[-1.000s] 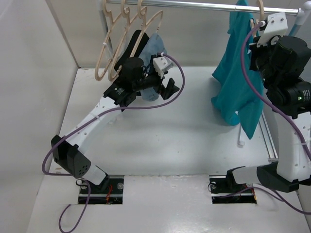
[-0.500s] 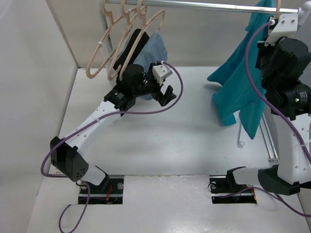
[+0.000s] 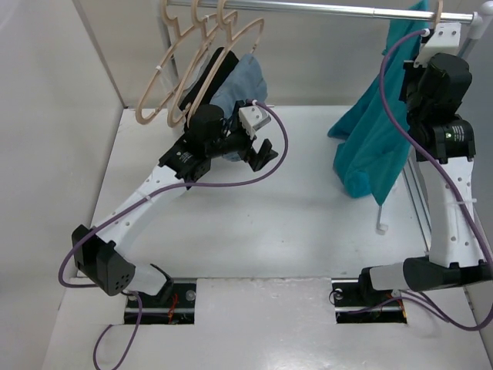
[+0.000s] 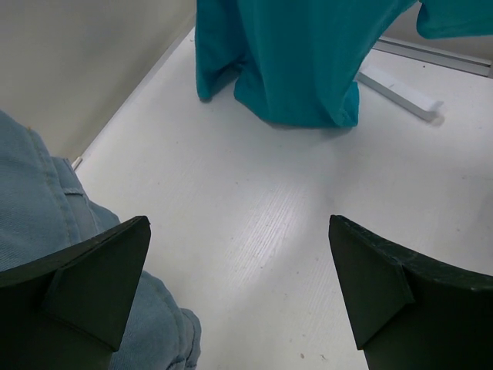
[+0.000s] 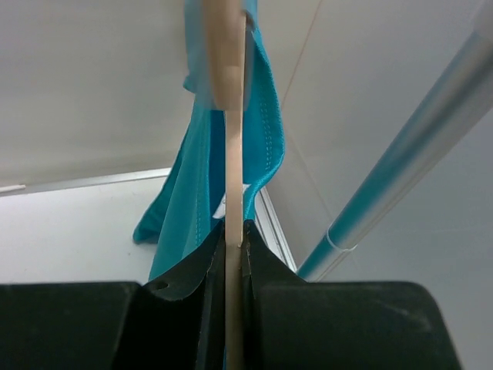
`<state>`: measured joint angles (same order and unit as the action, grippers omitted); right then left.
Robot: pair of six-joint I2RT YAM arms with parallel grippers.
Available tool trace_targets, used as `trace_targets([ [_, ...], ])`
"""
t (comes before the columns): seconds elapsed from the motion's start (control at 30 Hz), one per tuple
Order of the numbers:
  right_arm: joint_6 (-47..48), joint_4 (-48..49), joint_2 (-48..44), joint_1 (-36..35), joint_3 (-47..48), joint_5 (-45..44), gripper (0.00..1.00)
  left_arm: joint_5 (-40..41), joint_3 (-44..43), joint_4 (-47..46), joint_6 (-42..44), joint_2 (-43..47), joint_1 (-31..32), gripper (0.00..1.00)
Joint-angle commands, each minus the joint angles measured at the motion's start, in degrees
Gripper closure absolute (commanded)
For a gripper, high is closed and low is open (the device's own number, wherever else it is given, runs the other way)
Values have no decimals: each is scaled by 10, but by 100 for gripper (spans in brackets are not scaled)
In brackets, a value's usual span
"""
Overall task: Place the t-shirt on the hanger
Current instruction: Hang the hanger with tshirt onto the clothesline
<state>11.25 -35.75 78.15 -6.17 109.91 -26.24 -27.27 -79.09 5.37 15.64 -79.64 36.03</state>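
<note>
The teal t-shirt (image 3: 373,142) hangs on the pale wooden hanger (image 3: 439,11) at the right end of the rail. My right gripper (image 3: 434,31) is raised to just under the rail. In the right wrist view the hanger (image 5: 233,146) shows edge-on, with the right gripper (image 5: 233,240) shut on its thin bar. The t-shirt (image 5: 199,193) drapes down on either side of the bar. My left gripper (image 3: 260,150) stays open over the table at centre left. In its wrist view nothing lies between the left gripper (image 4: 239,285) fingers, and the t-shirt (image 4: 293,62) hangs far ahead.
A metal rail (image 3: 323,9) runs along the back. At its left end hang several more hangers (image 3: 166,85), a black garment (image 3: 209,73) and a grey-blue garment (image 3: 245,75), which touches my left finger (image 4: 92,277). The rack's white foot (image 3: 380,223) lies under the t-shirt.
My right arm has moved the hanger and t-shirt lower and to the right along the rail. The left arm has drifted slightly down and left, still open.
</note>
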Motion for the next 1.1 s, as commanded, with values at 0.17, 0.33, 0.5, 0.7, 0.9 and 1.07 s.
trace_targets([
  [0.17, -32, 100, -26, 39, -104, 114, 100, 12, 7, -26, 9, 24, 3, 0],
  [0.33, -37, 122, -75, 39, -170, 126, 78, 12, 7, -26, 9, 24, 3, 0],
  [0.5, -16, 107, -117, 39, -171, 114, 0, 12, 7, -21, 9, 19, 3, 0],
  [0.7, 28, 25, -152, 34, -125, 114, 0, 5, 12, -21, 14, 19, 3, 0],
  [0.9, 57, -11, -212, -11, -113, 80, 0, 5, 12, -10, 19, 13, 3, 0],
  [1.07, 86, -16, -290, -30, -137, 60, 0, 15, 23, -10, 12, 13, 3, 0],
])
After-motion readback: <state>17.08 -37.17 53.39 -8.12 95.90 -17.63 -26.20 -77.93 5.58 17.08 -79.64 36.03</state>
